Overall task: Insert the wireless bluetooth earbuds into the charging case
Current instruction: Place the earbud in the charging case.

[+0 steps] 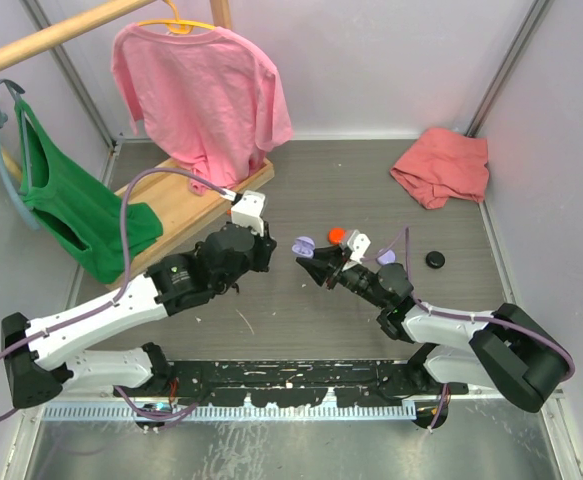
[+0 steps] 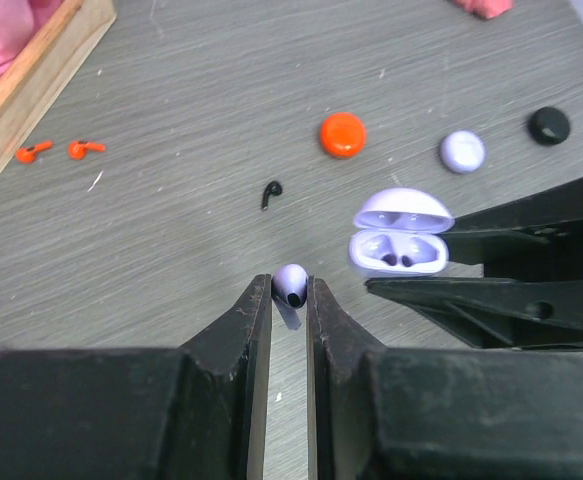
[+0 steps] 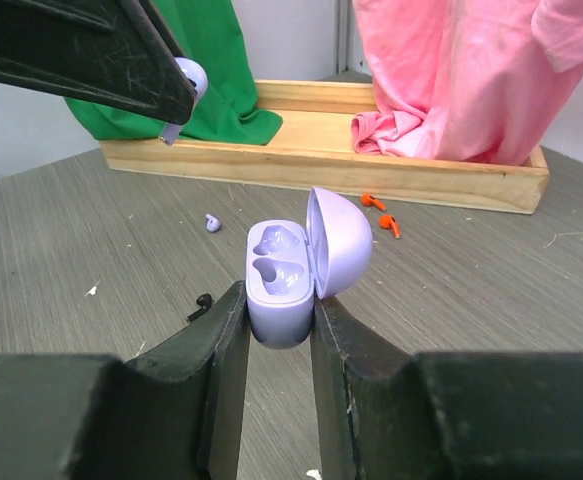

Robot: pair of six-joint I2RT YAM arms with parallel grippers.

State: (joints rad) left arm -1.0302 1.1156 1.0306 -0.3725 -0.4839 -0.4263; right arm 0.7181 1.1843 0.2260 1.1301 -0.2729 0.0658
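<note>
My right gripper [image 3: 279, 298] is shut on a lilac charging case [image 3: 281, 270], held above the table with its lid up and both sockets empty. The same case [image 2: 399, 250] also shows in the left wrist view. A short way to its left, my left gripper [image 2: 290, 286] is shut on one lilac earbud [image 2: 291, 280], pinched at the fingertips, and that earbud [image 3: 191, 80] hangs above and left of the case. On the table lie another lilac earbud [image 3: 212, 222], a black earbud [image 2: 270, 193] and two orange earbuds [image 2: 33, 152].
Three closed round cases rest on the table beyond the grippers: orange [image 2: 342, 134], lilac [image 2: 462, 151], black [image 2: 548, 125]. A wooden rack base [image 1: 186, 205] with a pink shirt [image 1: 201, 90] and green garment [image 1: 76, 215] stands back left. A reddish cloth [image 1: 441, 165] lies back right.
</note>
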